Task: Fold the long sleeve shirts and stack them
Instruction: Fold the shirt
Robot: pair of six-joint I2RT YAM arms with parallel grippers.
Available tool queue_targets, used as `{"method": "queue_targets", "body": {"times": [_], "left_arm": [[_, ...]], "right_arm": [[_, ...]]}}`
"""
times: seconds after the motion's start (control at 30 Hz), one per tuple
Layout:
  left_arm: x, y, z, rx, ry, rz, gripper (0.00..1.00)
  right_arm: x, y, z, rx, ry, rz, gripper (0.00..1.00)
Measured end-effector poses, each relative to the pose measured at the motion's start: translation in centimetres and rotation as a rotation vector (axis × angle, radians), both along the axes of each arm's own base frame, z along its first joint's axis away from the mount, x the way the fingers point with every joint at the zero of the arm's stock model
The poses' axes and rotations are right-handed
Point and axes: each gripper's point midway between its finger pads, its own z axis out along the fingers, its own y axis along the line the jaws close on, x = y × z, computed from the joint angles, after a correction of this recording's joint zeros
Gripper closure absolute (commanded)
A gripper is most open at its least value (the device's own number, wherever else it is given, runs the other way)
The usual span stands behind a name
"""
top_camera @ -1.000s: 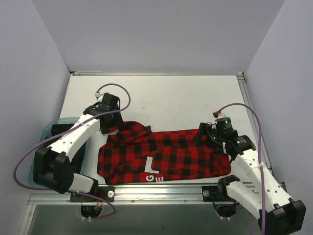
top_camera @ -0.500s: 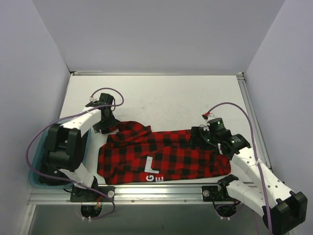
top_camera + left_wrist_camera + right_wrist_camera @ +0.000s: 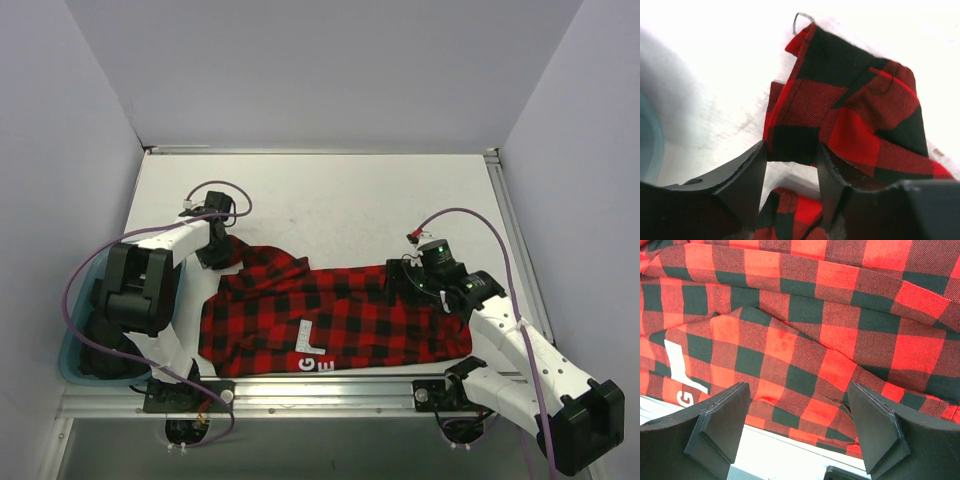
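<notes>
Our left gripper [image 3: 790, 150] straddles the flannel shirt's [image 3: 340, 320] ten-o'clock corner. We cannot tell if it's pinched, and a shallow bite may slip. The right gripper [image 3: 797, 387], at two o'clock, gapes wide.

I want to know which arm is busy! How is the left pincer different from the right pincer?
The left pincer has a narrow gap; the right pincer stands wide open. The left pincer has a corner of the shirt between its fingers; the right pincer hangs over the shirt with nothing between. Both have black fingers and point at the same shirt.
</notes>
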Motion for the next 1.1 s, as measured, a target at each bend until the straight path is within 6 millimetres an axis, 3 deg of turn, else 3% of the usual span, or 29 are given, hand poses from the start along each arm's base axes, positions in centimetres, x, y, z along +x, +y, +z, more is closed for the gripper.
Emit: {"method": "queue_targets", "body": {"times": [0.2, 0.4, 0.6, 0.73, 0.97, 1.03, 1.1], "left_arm": [[0.7, -0.1, -0.9, -0.015, -0.005, 0.003, 0.59], [1.5, -0.2, -0.9, -0.034, -0.032, 0.016, 0.9], [1.0, -0.5, -0.3, -0.053, -0.005, 0.018, 0.91], [2.2, -1.3, 2.3, -0.093, -0.019, 0.013, 0.88], [9.8, -5.1, 11.3, -0.283, -0.253, 0.023, 0.77], [12.0, -6.4, 12.7, -0.352, -0.299, 0.037, 0.72], [13.6, -7.5, 12.8, -0.409, -0.316, 0.047, 0.67]], "right_arm": [[0.1, 0.1, 0.0, 0.002, -0.005, 0.0, 0.19], [0.2, 0.2, 0.1, 0.005, -0.01, 0.003, 0.19], [0.2, 0.3, 0.1, 0.005, -0.01, 0.006, 0.2], [0.2, 0.3, 0.1, 0.005, -0.01, 0.006, 0.19], [0.2, 0.3, 0.1, 0.005, -0.01, 0.007, 0.2], [0.1, 0.3, 0.0, 0.004, -0.007, 0.009, 0.2], [0.0, 0.3, -0.1, 0.003, -0.005, 0.012, 0.2]]}}
